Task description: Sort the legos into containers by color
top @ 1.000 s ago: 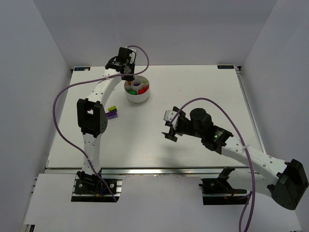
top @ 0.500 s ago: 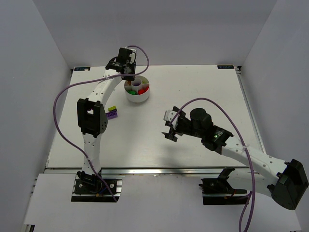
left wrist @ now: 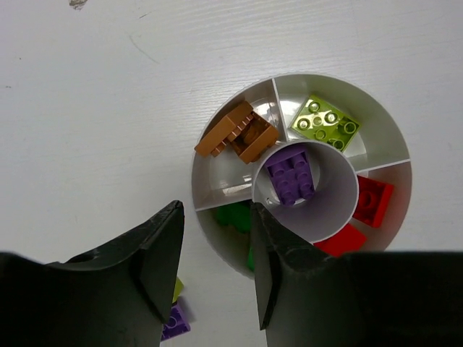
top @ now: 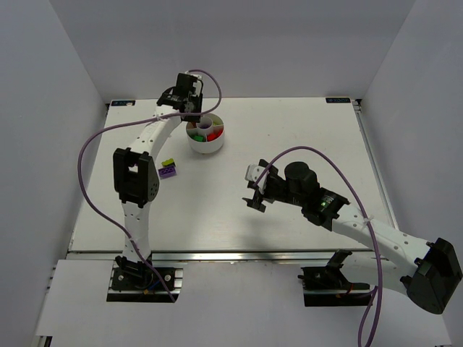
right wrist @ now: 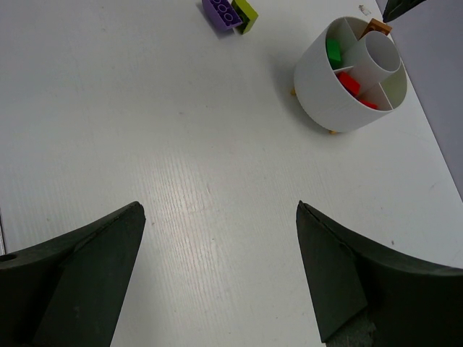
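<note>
Both sets of jaws are spread apart with nothing in them. The left gripper (left wrist: 215, 228) hangs right over the dish edge, and the right gripper (right wrist: 217, 238) is well apart from it over bare table (top: 304, 137). The white dish (left wrist: 210, 181) sits toward the far side of the table. Its wedges hold orange bricks (left wrist: 237, 134), a lime brick (left wrist: 324, 123), red bricks (left wrist: 372, 202) and green bricks (left wrist: 233, 217), with a purple brick (left wrist: 293, 173) in the centre well. A loose purple brick (top: 168, 173) and a loose lime brick (top: 168, 163) lie touching beside the left arm.

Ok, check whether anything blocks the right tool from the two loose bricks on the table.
Nothing visible: bare table lies between the right tool and the purple brick and lime brick.
</note>
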Motion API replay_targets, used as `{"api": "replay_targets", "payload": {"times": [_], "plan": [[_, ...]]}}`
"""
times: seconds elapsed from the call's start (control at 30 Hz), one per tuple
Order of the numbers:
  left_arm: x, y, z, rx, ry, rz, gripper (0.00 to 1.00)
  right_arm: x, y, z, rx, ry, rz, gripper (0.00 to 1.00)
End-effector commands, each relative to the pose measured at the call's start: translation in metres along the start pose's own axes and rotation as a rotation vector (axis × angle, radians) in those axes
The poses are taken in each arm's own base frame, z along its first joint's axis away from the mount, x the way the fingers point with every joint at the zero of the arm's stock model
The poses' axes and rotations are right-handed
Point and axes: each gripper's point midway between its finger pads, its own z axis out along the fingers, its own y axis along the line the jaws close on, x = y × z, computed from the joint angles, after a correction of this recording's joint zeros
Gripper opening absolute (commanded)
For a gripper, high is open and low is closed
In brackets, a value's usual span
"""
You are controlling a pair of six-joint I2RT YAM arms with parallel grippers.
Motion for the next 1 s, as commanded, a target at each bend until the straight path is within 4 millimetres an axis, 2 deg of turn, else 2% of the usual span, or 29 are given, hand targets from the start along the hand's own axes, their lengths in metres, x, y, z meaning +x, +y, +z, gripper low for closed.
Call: {"api": "replay_targets", "payload": {"times": [0.0,0.03,0.1,0.13,0.17,0.2,0.23,0.27,0.3,0.33,0.37,0.4,0.43,0.5,0.53,0.63,0.8,0.83,0.87,0.93,0.97], "plan": [[-0.038,0.012,-0.046,-0.019,-0.126,-0.026,0.52,-0.008,-0.005,0.0,0.014,-0.028,-0.011,0.9],[-0.039,0.016,-0.049,-0.035,-0.129,-0.03,0.51,-0.008,-0.005,0.0,0.015,-0.027,-0.01,0.9],[-0.024,0.023,-0.048,-0.063,-0.112,-0.034,0.42,-0.008,-0.005,-0.001,0.016,-0.028,-0.009,0.89],[-0.028,0.028,-0.064,-0.071,-0.148,-0.063,0.36,-0.009,-0.005,-0.001,0.016,-0.03,-0.01,0.89],[-0.033,0.033,-0.067,-0.075,-0.196,-0.092,0.24,-0.009,-0.005,-0.001,0.015,-0.03,-0.01,0.89],[-0.002,0.042,-0.058,-0.088,-0.143,-0.11,0.22,-0.01,-0.005,-0.001,0.017,-0.033,-0.009,0.89],[-0.006,0.05,-0.075,-0.078,-0.188,-0.178,0.22,-0.01,-0.006,-0.002,0.019,-0.032,-0.007,0.9],[-0.005,0.065,-0.076,-0.055,-0.213,-0.242,0.22,-0.011,-0.006,-0.003,0.021,-0.035,-0.008,0.89],[0.023,0.07,-0.069,-0.044,-0.164,-0.285,0.23,-0.011,-0.006,-0.003,0.024,-0.037,-0.006,0.89],[0.03,0.077,-0.071,-0.027,-0.166,-0.376,0.3,-0.011,-0.006,-0.003,0.023,-0.038,-0.003,0.89],[0.026,0.1,-0.084,-0.031,-0.219,-0.449,0.42,-0.012,-0.008,-0.004,0.028,-0.042,-0.004,0.9],[0.034,0.103,-0.086,-0.013,-0.216,-0.489,0.65,-0.012,-0.007,-0.003,0.026,-0.043,-0.004,0.89],[0.056,0.108,-0.083,-0.023,-0.181,-0.539,0.75,-0.011,-0.007,-0.004,0.026,-0.041,-0.003,0.89],[0.067,0.123,-0.093,-0.087,-0.187,-0.582,0.97,-0.011,-0.007,-0.004,0.024,-0.041,-0.004,0.9],[0.077,0.123,-0.092,-0.097,-0.169,-0.589,0.98,-0.011,-0.008,-0.004,0.026,-0.042,-0.004,0.89],[0.082,0.117,-0.094,-0.072,-0.15,-0.592,0.98,-0.011,-0.007,-0.003,0.025,-0.039,-0.004,0.89],[0.103,0.108,-0.077,-0.037,-0.047,-0.511,0.95,-0.013,-0.009,-0.005,0.031,-0.046,-0.002,0.89],[0.102,0.104,-0.075,-0.003,-0.051,-0.482,0.93,-0.013,-0.008,-0.005,0.028,-0.048,-0.002,0.89],[0.103,0.096,-0.074,0.039,-0.042,-0.464,0.86,-0.014,-0.009,-0.006,0.03,-0.048,-0.002,0.89],[0.114,0.088,-0.065,0.081,0.009,-0.423,0.78,-0.013,-0.008,-0.005,0.026,-0.047,-0.002,0.89],[0.114,0.086,-0.062,0.093,0.022,-0.409,0.66,-0.013,-0.008,-0.005,0.025,-0.046,-0.001,0.9]]}}
